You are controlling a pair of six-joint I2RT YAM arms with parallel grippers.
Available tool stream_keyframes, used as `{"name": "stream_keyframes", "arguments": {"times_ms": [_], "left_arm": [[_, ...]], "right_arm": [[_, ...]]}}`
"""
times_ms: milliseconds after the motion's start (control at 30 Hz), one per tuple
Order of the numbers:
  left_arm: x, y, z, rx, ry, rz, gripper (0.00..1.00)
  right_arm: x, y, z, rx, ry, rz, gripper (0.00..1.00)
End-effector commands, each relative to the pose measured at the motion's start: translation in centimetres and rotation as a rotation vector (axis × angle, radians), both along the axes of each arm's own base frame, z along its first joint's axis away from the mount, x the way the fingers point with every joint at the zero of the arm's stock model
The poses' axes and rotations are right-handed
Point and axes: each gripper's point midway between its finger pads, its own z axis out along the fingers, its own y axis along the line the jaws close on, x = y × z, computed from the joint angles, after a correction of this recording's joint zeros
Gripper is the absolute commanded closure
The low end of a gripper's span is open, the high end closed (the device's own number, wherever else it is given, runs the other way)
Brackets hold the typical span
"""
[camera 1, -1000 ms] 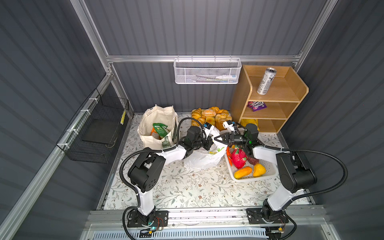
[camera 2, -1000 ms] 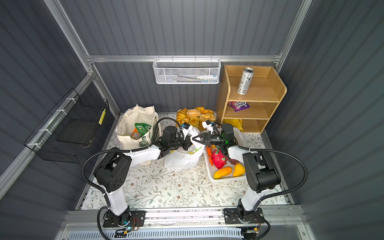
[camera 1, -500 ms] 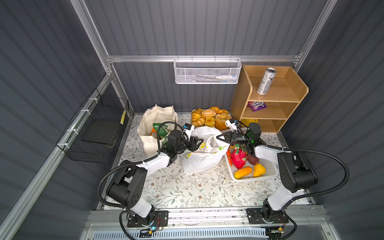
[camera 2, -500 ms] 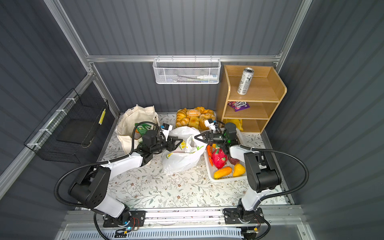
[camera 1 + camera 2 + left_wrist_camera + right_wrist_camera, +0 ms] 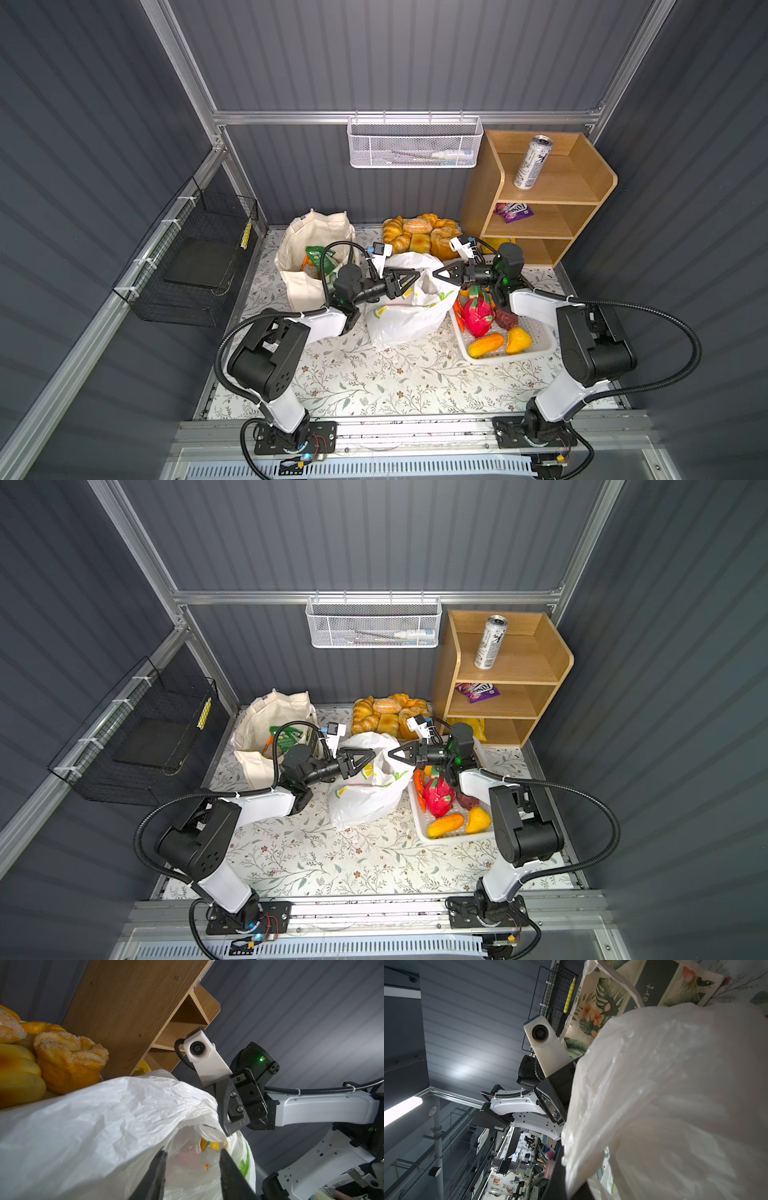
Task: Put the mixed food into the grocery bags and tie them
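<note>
Two sets of black fingers meet at the mouth of the thin white plastic bag with lemon prints (image 5: 405, 322). It sits in the middle of the flowery desk (image 5: 374, 374). The right fingers (image 5: 436, 275) are pinched tight on the bag's crinkly top edge. The left fingers (image 5: 154, 1176) stand apart at the bag's mouth and grip nothing.

I think the bag is light, floppy and slippery. It is best taken by a bunched bit of the rim or a handle loop, not the smooth side.

Near it stands the soft cream cloth tote bag (image 5: 316, 226) with green packets (image 5: 318, 255) inside. The tall shiny drink can (image 5: 532, 162), hard and round, waits on the wooden shelf (image 5: 478, 195). A flat purple candy packet (image 5: 513, 210) lies one shelf lower.
</note>
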Motion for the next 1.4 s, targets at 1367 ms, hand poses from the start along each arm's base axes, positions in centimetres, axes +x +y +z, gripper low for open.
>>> {"name": "stream_keyframes", "arguments": {"times_ms": [1367], "left_arm": [[0.1,-2.9,2.0,-0.166,-0.047,-0.062,0.64]], "right_arm": [[-0.7,0.0,1.1,0.013,-0.067,0.021,1.0]]}}
